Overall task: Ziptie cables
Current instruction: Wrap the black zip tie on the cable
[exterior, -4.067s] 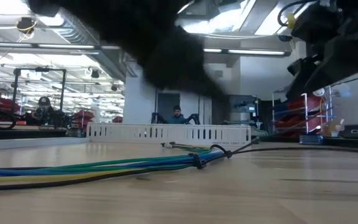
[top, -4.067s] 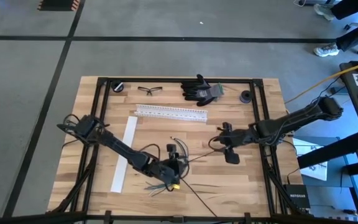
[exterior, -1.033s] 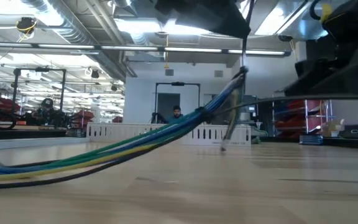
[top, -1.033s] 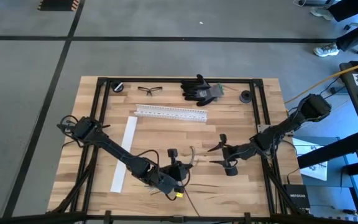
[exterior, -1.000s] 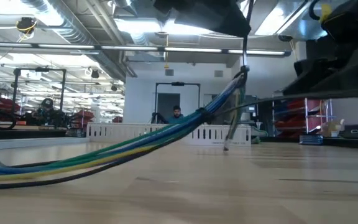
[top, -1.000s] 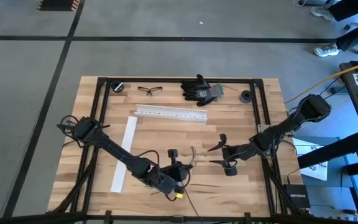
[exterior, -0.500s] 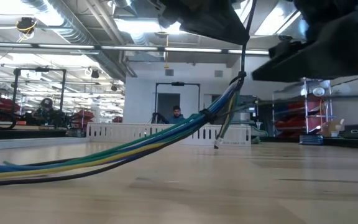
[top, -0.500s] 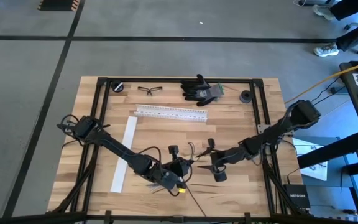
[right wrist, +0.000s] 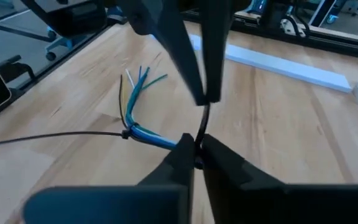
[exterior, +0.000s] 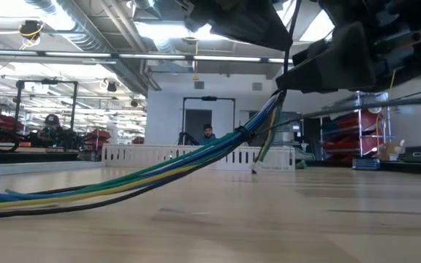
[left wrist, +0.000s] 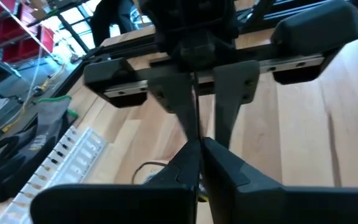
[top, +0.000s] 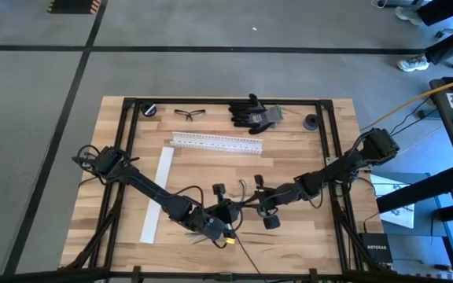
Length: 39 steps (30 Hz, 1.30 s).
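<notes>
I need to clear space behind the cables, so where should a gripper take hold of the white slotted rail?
Grip the white slotted rail near its middle, coming straight down from above, fingers closing across its narrow width. It lies flat, long and straight, so a mid-length hold should keep it level; an end grip would likely let it tip.

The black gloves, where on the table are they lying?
In the high view the black gloves lie at the table's far edge, near its middle, between the safety glasses and a small round black object.
</notes>
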Available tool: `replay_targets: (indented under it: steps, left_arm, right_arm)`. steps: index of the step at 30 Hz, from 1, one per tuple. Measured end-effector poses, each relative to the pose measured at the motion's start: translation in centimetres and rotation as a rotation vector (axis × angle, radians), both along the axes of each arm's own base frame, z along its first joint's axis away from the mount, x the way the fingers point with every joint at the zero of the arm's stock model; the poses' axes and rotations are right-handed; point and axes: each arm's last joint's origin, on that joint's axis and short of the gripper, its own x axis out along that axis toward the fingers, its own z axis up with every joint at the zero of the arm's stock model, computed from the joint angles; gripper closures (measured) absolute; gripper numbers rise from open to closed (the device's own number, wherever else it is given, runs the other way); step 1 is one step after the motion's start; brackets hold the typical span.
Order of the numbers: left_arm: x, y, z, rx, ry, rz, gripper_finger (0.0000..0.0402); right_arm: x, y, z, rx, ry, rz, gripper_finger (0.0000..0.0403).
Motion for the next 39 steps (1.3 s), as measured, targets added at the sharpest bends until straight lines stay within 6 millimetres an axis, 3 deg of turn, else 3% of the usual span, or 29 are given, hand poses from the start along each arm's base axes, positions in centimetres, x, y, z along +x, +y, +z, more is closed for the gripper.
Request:
replay_targets:
  steps: [4, 10, 13, 21, 24, 31, 34, 39]
  left_arm:
    - [-0.1, 0.0, 0.4, 0.009, -0.008, 0.008, 0.0401]
    - [-1.1, 0.3, 3.2, 0.061, -0.064, 0.054, 0.0401]
    - [-1.4, 0.4, 4.1, 0.061, -0.079, 0.062, 0.0401]
    - [-2.6, 0.3, 3.0, -0.025, -0.002, 0.096, 0.0398]
    - [-3.5, 0.0, 3.5, -0.102, 0.001, 0.093, 0.0374]
    - [-6.4, -1.3, 6.8, -0.341, -0.03, 0.017, 0.0292]
    - [-6.7, -1.9, 4.5, -0.419, 0.015, 0.04, 0.0277]
    - [-4.7, -1.4, -1.4, -0.397, 0.055, 0.094, 0.0272]
  right_arm:
    - [0.1, 0.1, -0.5, 0.005, 0.017, 0.002, 0.0399]
    - [0.4, 0.2, -3.7, -0.012, 0.127, 0.005, 0.0402]
    - [0.7, 0.4, -4.4, -0.006, 0.148, 0.003, 0.0402]
    - [1.4, 0.8, -3.8, -0.021, 0.142, 0.026, 0.0403]
    - [1.3, 0.7, -4.1, -0.034, 0.165, 0.022, 0.0403]
    - [1.3, 0.7, -4.2, -0.041, 0.174, 0.017, 0.0403]
    - [1.3, 0.7, -4.2, -0.041, 0.174, 0.017, 0.0403]
    - [1.3, 0.7, -4.2, -0.046, 0.174, 0.018, 0.0403]
